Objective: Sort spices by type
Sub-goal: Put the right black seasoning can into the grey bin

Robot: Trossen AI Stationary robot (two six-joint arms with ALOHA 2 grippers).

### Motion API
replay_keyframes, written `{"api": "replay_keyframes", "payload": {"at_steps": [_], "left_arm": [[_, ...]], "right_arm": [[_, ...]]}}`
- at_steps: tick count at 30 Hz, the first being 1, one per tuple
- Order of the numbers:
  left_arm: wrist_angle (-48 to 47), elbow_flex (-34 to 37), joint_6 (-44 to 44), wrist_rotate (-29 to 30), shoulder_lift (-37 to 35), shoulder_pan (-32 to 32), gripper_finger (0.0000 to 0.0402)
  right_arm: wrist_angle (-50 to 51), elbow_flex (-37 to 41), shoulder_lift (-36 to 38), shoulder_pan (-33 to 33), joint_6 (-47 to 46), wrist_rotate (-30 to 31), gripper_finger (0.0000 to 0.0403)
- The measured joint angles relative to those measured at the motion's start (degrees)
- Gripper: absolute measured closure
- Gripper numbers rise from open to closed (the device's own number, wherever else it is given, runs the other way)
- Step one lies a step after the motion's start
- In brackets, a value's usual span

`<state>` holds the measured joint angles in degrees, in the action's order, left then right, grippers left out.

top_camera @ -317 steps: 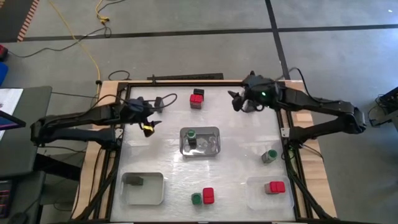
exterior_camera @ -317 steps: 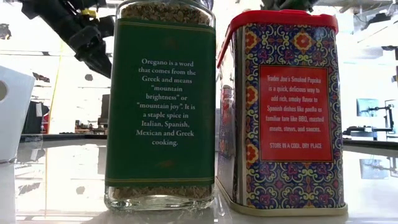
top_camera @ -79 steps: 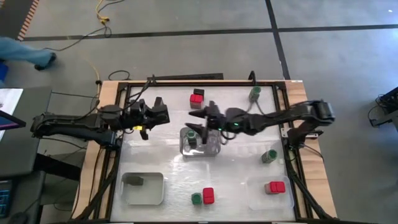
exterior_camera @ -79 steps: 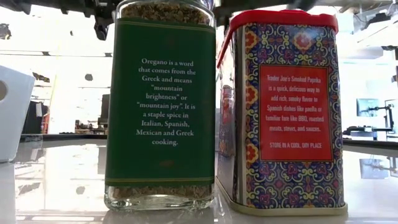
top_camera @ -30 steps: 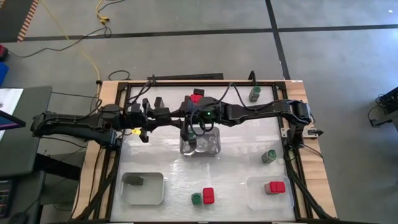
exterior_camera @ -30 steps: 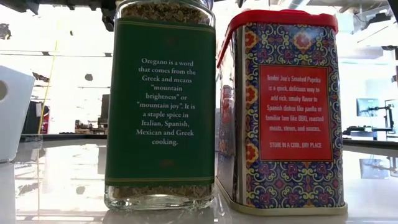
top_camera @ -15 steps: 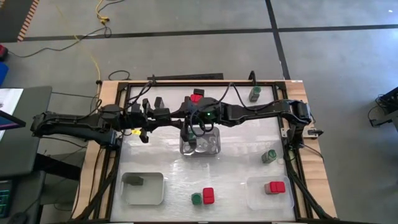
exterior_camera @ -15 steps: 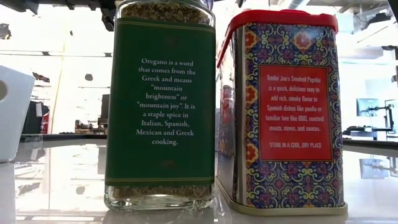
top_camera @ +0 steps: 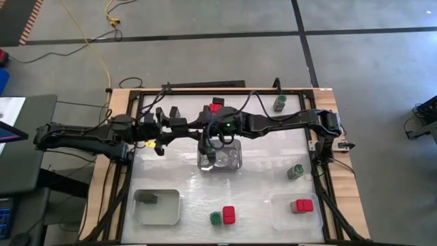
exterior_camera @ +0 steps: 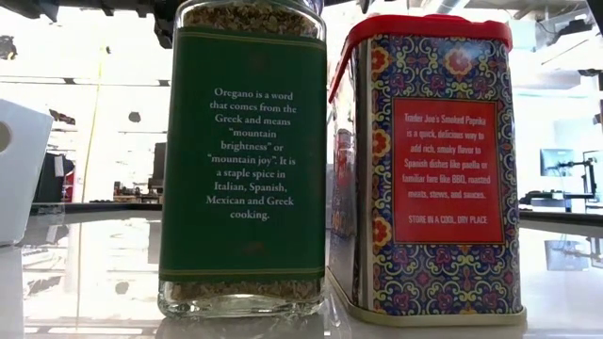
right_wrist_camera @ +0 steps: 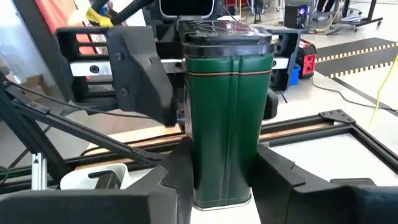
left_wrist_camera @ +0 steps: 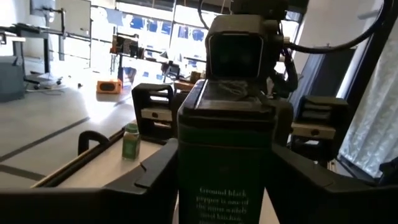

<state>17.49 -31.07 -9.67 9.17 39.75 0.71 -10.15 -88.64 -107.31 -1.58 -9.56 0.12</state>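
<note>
A dark green black-pepper tin [right_wrist_camera: 224, 106] with a black lid [left_wrist_camera: 225, 99] stands upright in the air over the table's far middle. My two grippers meet at it. My right gripper [right_wrist_camera: 221, 186], reaching in from the right [top_camera: 205, 130], is shut on it. My left gripper [top_camera: 179, 127] comes at the same tin from the table's left. Whether it still touches the tin I cannot tell. In the high view the tin's black top shows between the grippers. My right gripper pinches the tin's lower body [right_wrist_camera: 208, 180] between its two fingers, on two opposite sides. The fingers come in level from the table's right. The tin stands upright in the hold, lid up.
A clear tray [top_camera: 235, 164] lies just under the grippers. At the near left is a tray [top_camera: 167, 212] with a dark tin [top_camera: 149, 199], and at the near right a tray [top_camera: 280, 212] with a red tin [top_camera: 300, 205]. Loose green jars [top_camera: 279, 102] [top_camera: 295, 171] [top_camera: 216, 218] and red tins [top_camera: 216, 107] [top_camera: 229, 214] stand around. In the low view the oregano jar [exterior_camera: 243, 160] and the paprika tin [exterior_camera: 429, 169] fill the frame.
</note>
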Motion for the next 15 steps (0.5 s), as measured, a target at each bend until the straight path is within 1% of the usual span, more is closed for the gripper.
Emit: {"api": "replay_keyframes", "payload": {"at_steps": [4, 6, 9, 12, 15], "left_arm": [[-0.1, 0.0, -1.9, -0.2, -0.1, 0.0, 0.0190], [-0.3, 0.0, -3.2, -1.4, -0.4, 0.0, 0.0190], [-1.7, 0.0, -2.1, -1.9, -1.2, 0.1, 0.0189], [-9.4, -2.7, -1.1, -2.0, -2.9, 1.0, 0.0189], [-22.1, -8.6, -0.5, 0.1, -4.8, 2.5, 0.0189]], "right_arm": [[0.9, 0.0, 0.0, -0.4, 0.1, 0.0, 0.0254], [2.3, 0.0, 0.4, -0.6, 0.8, -0.3, 0.0254], [3.7, 0.0, 0.7, -0.8, 1.1, -0.4, 0.0255], [5.3, 0.0, 1.1, -0.8, 1.2, -0.4, 0.0256], [6.0, 0.0, 1.2, -1.0, 1.0, -0.3, 0.0253]]}}
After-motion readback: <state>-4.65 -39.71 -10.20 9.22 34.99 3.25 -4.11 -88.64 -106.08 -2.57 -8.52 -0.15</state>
